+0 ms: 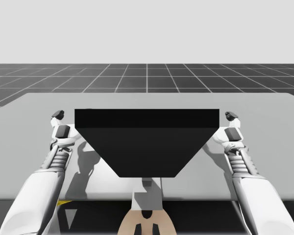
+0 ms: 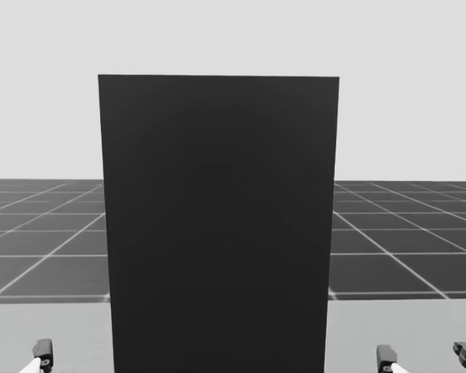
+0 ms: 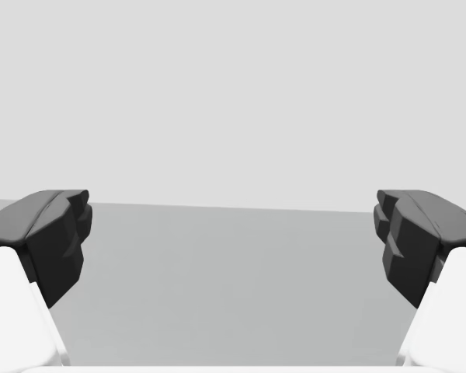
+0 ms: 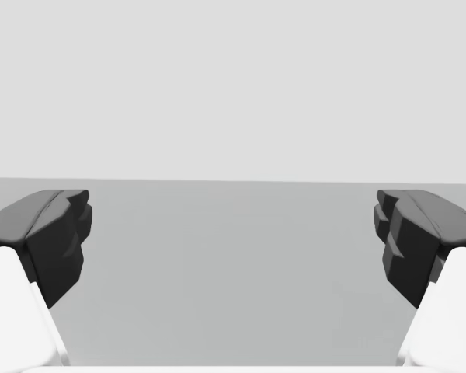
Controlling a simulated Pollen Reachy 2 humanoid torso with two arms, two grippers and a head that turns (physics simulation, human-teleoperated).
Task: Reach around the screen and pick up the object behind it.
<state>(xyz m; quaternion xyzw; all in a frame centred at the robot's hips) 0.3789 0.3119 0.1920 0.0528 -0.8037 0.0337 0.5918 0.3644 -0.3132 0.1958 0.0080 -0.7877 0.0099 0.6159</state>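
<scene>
A tall black screen (image 1: pixel 147 139) stands upright at the middle of the grey table (image 1: pixel 34 110), and it covers the centre of the head view as the same black screen (image 2: pixel 217 225). Whatever lies behind it is hidden. My left gripper (image 1: pixel 60 122) hovers just off the screen's left end, my right gripper (image 1: pixel 231 124) just off its right end. Both are open with nothing between the fingers: the left gripper (image 3: pixel 233 233) and the right gripper (image 4: pixel 233 233) each look out over bare table. Near the head view's lower corners a left fingertip (image 2: pixel 43 353) and the right gripper (image 2: pixel 426 357) show.
The table's far edge (image 1: pixel 147 93) runs behind the screen, with a dark gridded floor (image 1: pixel 147 76) beyond. Bare table surface lies to either side of the screen, outside both arms. A small yellow sliver (image 1: pixel 62 201) shows at the table's front edge by my left arm.
</scene>
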